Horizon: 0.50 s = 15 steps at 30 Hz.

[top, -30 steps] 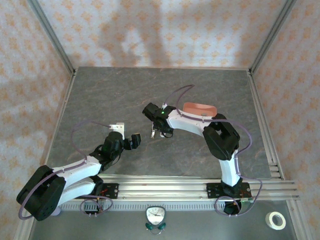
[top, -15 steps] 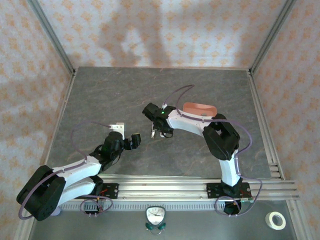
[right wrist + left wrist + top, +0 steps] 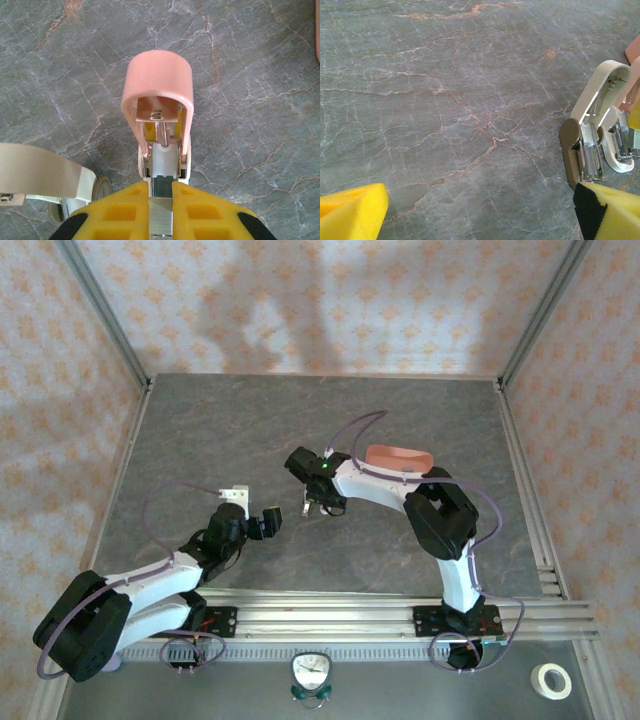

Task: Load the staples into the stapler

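Note:
An open stapler stands on the table with its salmon-pink lid swung up and its white magazine channel bare. My right gripper is shut on a thin dark grey strip of staples and holds it right at the near end of that channel. In the top view the right gripper is at the table's middle. My left gripper is open above bare table, with yellow pads far apart. It hovers to the left of the stapler.
A second stapler, with a cream lid and brown base, lies open just left of the pink one. A salmon-pink shallow tray sits behind the right arm. Aluminium rails edge the table.

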Each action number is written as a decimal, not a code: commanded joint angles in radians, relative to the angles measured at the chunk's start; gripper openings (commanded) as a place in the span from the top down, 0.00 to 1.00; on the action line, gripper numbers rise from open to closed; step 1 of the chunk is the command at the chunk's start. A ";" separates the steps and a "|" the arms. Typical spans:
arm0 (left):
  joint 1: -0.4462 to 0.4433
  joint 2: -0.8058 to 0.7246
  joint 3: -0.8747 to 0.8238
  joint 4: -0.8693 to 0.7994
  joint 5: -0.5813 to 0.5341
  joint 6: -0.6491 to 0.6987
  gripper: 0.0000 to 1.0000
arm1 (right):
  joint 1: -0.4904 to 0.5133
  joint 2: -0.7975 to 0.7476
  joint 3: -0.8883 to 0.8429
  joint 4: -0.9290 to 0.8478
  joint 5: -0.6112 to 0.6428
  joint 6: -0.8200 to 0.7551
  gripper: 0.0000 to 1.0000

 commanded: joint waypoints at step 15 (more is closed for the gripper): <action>0.010 -0.013 -0.011 0.024 -0.029 0.024 0.04 | 0.006 0.040 -0.002 -0.047 0.013 -0.006 0.85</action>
